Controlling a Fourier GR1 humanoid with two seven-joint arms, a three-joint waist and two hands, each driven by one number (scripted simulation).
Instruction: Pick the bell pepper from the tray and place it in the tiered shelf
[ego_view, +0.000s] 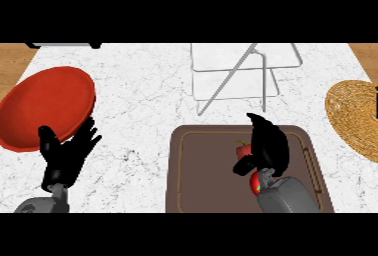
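One bell pepper (255, 183) lies on the brown tray (207, 175), mostly hidden beneath the right robot hand (267, 146), whose fingers are still open; a straight lift toward the tiered shelf (236, 75) is advised.

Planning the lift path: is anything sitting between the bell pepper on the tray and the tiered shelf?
Nothing visible. The bell pepper lies on the brown tray under the right hand; only bare counter separates the tray's far edge from the tiered shelf just beyond.
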